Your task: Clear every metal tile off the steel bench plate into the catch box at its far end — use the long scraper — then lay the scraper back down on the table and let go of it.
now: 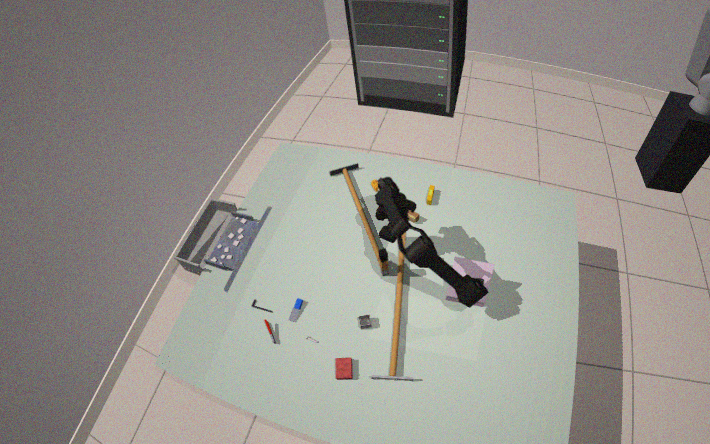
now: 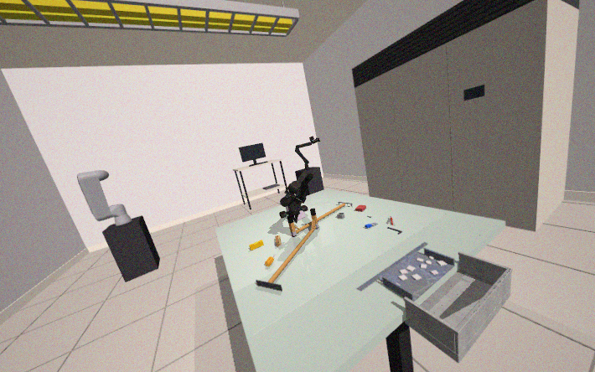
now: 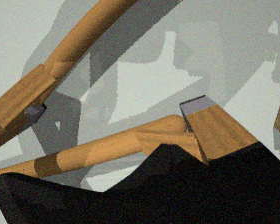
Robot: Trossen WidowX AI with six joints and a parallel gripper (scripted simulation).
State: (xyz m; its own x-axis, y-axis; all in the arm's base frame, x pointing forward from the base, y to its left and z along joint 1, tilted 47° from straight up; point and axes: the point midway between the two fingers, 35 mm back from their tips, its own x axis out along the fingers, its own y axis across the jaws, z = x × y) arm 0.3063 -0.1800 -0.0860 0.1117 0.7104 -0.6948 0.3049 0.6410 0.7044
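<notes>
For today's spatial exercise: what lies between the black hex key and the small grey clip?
A blue-capped piece lies between hex key and clip, nearer the key; the top view shows it.

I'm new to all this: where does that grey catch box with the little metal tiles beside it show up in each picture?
Top: catch box at the table's left edge.
Exterior: catch box lower right, overhanging the table's near end.
Wrist: not in it; only wooden handles and the claw's dark body.
Shared landmark: the steel bench plate carrying the tiles.
</notes>
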